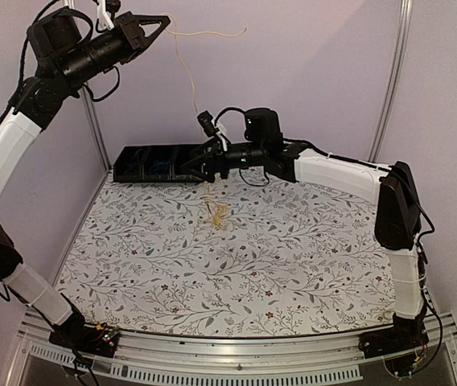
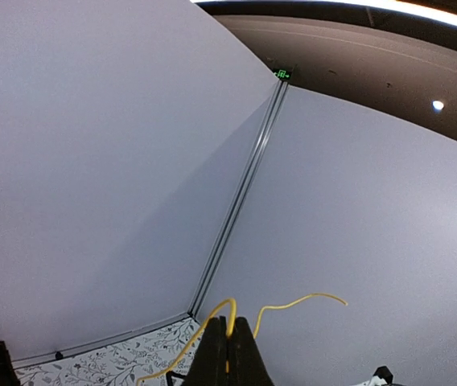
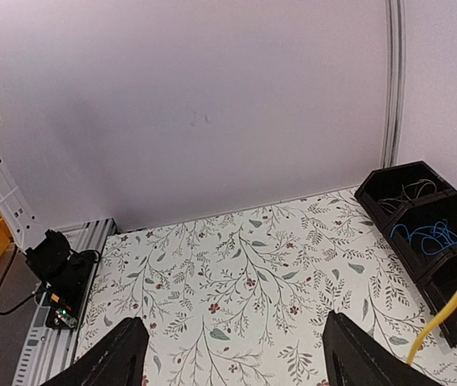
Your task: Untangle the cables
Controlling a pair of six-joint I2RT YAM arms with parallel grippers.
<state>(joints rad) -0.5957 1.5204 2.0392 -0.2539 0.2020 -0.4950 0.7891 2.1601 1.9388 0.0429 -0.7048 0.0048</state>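
The yellow cable [image 1: 190,80] is thin, light and floppy, with just enough spring to hold a curl: its free end pokes out sideways from the pinch instead of drooping. It will load the arm hardly at all, but I reckon it would slide through hard pads under a sharp tug and catch on itself at the clump [image 1: 215,213]. So I would take it on the straight run just above that clump, not in the knot itself. The cable slants down from high at the back left to the mat [image 1: 293,265], where its lower part bunches in a small loose tangle. I cannot tell whether that tangle rests on the mat or hangs just clear. The left gripper [image 2: 228,322] is raised well above the table and pinched fully closed on the cable near its upper end, the wire coming out between the closed tips. The right gripper [image 3: 235,322] hovers well above the table in front of the tray [image 1: 124,173], jaws spread wide, holding nothing. In its wrist view the cable crosses the lower right corner, outside the finger on that side, not in the gap. A blue cable [image 3: 426,233] lies in one tray compartment and pale wires [image 3: 409,191] in the next, well apart from both grippers.
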